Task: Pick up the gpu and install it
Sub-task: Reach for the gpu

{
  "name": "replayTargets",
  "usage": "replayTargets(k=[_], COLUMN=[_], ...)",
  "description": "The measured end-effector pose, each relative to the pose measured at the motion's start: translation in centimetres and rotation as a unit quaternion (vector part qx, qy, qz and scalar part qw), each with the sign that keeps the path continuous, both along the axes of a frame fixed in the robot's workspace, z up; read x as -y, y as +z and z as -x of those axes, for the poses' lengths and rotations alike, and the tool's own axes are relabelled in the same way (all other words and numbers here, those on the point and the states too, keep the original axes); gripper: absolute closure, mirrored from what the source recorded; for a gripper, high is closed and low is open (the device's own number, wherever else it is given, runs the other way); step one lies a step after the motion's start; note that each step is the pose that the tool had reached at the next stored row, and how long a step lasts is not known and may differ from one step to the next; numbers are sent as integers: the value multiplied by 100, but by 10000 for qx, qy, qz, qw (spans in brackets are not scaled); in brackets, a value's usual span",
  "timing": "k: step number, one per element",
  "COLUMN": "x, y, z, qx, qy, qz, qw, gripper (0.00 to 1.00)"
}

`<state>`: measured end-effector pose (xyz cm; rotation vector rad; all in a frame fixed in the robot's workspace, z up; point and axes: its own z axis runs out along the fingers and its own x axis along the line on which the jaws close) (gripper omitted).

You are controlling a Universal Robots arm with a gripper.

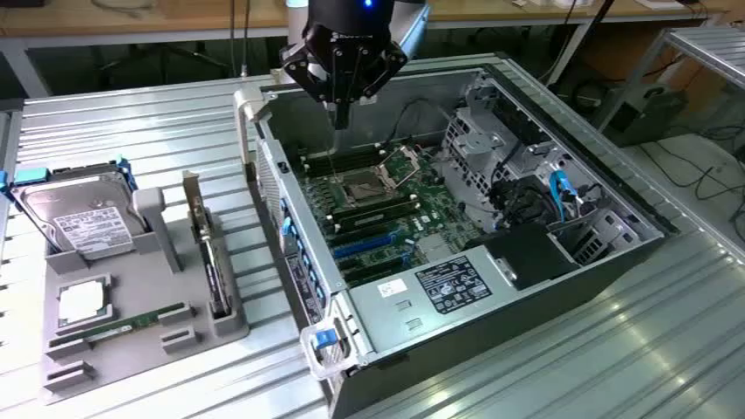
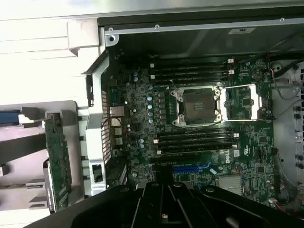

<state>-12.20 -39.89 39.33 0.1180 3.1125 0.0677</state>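
The gpu [image 1: 208, 253] is a thin dark card standing on edge in a slot of the grey holder tray [image 1: 140, 349], at the exterior view's left, with its silver bracket [image 1: 191, 199] at the far end. The wrist view shows the gpu [image 2: 58, 159] beside the case wall. My gripper [image 1: 340, 118] hangs over the far end of the open computer case [image 1: 466, 288], above the motherboard [image 2: 190, 123] and well apart from the gpu. Its fingers [image 2: 164, 190] are drawn together, shut on nothing.
The tray also carries a silver hard drive [image 1: 84, 223], a square processor [image 1: 84, 301] and a green memory stick [image 1: 117, 327]. Inside the case lie an open CPU socket [image 1: 366, 188], blue expansion slots [image 1: 370, 249], drive cages [image 1: 489, 140] and cables.
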Motion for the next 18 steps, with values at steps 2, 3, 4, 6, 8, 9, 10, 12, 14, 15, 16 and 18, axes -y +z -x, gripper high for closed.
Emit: replayTargets(k=[2, 3, 4, 6, 8, 9, 10, 12, 14, 15, 16, 18], x=[0, 0, 0, 0, 0, 0, 0, 0, 1, 6, 15, 35], y=[0, 0, 0, 0, 0, 0, 0, 0, 1, 1, 1, 1], z=[0, 0, 0, 0, 0, 0, 0, 0, 4, 24, 60, 119], qx=[0, 0, 0, 0, 0, 0, 0, 0, 0, 0, 2, 5], qy=[0, 0, 0, 0, 0, 0, 0, 0, 0, -1, 0, 0], qz=[0, 0, 0, 0, 0, 0, 0, 0, 1, 1, 0, 1], qw=[10000, 10000, 10000, 10000, 10000, 10000, 10000, 10000, 10000, 10000, 10000, 10000], gripper=[89, 89, 89, 89, 89, 89, 89, 89, 89, 89, 89, 89])
